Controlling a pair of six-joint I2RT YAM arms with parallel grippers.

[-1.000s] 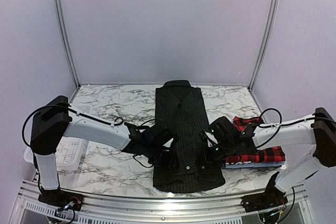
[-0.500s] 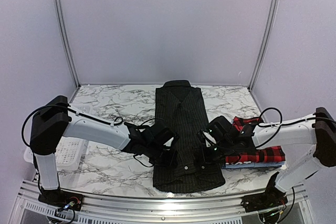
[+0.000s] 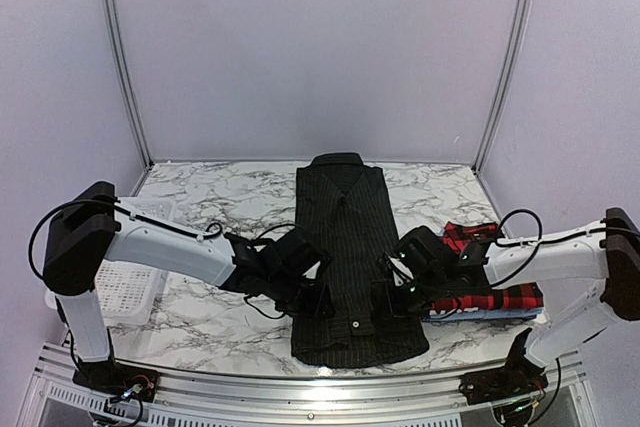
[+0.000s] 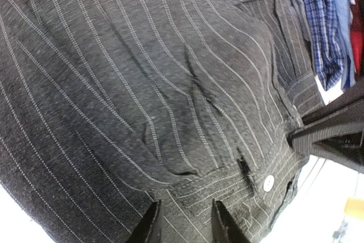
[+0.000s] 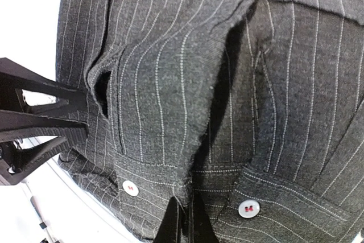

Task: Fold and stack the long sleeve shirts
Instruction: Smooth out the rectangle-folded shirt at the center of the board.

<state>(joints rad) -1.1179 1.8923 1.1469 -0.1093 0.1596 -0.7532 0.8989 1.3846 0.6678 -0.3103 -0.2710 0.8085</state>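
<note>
You're folding the black shirt (image 3: 345, 237), number 3: right gripper (image 5: 183, 223) pinches a sleeve cuff; left gripper (image 4: 185, 223), narrowly parted, must grip next.

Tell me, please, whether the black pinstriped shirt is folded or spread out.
Partly folded: the black pinstriped shirt lies as a narrow strip with no sleeve out sideways, not yet folded end to end.

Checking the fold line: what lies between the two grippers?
Only the lower front of the black pinstriped shirt, between the left gripper and right gripper, in the top view.
</note>
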